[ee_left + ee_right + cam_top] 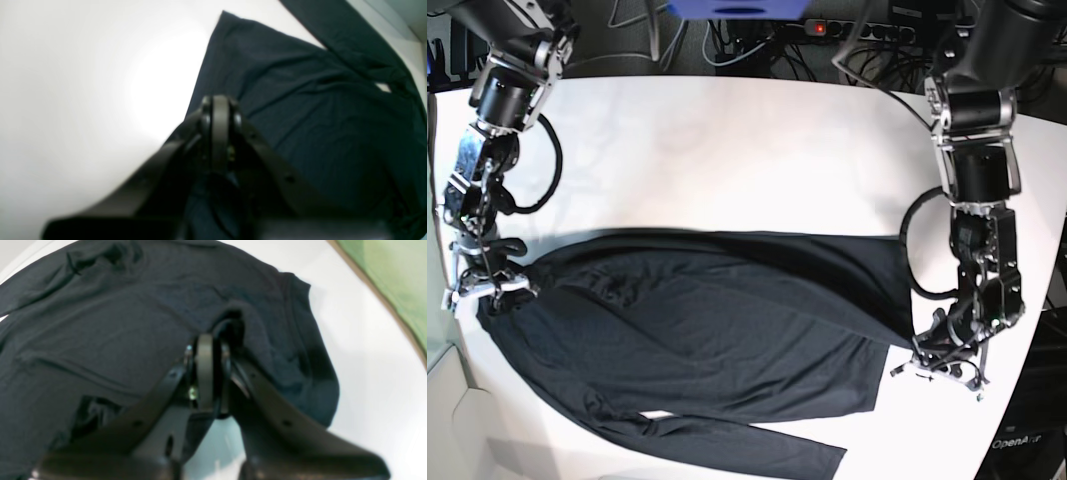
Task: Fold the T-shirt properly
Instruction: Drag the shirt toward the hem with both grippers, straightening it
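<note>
The left gripper (218, 110), a black two-fingered pincer, has its jaws pressed together at the tip. In the left wrist view it sits at the edge of the large, plain, dark charcoal long-sleeved T-shirt (317, 116), made of thin soft knit fabric. Dark cloth shows between and under the fingers lower down, but the blur makes it impossible to tell whether the tip actually pinches the cloth. In the base view this gripper (947, 362) is at the right end of the garment, touching or just beside its edge.

The right gripper (206, 350), also black and two-fingered, has its jaws closed on a bunched ridge of the same shirt (116, 323). The fabric rises in a dark fold right at the fingertips. In the base view this gripper (489, 285) meets the left end of the garment.

The T-shirt (727, 340) lies spread flat and stretched sideways across the near half of the white table (727, 150), between the two grippers. One long sleeve (747, 445) runs along the near edge of the body, reaching toward the right. Soft wrinkles cross the fabric.

Beyond the far table edge, tangled black cables (757, 35) lie on the floor.
</note>
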Controlling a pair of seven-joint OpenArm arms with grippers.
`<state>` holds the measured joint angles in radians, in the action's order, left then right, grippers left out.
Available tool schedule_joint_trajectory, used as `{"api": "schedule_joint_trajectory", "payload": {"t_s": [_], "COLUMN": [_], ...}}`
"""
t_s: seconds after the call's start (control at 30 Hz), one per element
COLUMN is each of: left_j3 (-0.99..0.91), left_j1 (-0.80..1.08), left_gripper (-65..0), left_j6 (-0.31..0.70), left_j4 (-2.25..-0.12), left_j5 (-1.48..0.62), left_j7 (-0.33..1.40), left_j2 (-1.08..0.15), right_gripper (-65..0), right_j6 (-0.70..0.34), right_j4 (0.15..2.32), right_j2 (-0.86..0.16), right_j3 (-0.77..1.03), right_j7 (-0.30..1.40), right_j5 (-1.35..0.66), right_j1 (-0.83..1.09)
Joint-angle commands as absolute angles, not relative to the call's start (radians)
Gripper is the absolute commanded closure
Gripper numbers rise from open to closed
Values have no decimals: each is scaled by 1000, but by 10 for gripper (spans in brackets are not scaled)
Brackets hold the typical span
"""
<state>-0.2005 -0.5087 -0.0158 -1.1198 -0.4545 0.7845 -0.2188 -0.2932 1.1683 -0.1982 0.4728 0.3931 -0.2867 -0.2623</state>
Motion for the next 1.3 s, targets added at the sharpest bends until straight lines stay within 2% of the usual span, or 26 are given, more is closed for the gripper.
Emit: {"api": "schedule_joint_trajectory", "payload": {"t_s": [0.0,0.27,0.47,0.87,1.27], "left_j3": [-200,-102,-104,-110,-104], "left_j1": [-545,-564,-564,-558,-558], "left_gripper": [0,0,0,0,0], "left_j6": [-12,-16,-12,-12,-12], "left_j4": [-1135,-1132,-1041,-1035,-1033], "left_j5": [-461,-461,-461,-461,-461], "left_j7": [763,720,673,659,657], "left_j2": [-229,-229,-231,-286,-288], "right_gripper": [0,0,0,0,0], "right_j6": [-298,-298,-298,-297,-297], "right_j4": [1185,1185,1185,1185,1185], "right_j2": [-214,-213,-216,-232,-232], "right_j3": [475,475,475,521,565], "right_j7": [361,361,361,361,361], "right_j5": [-297,-297,-297,-297,-297], "right_j1": [-294,-298,-297,-294,-298]}}
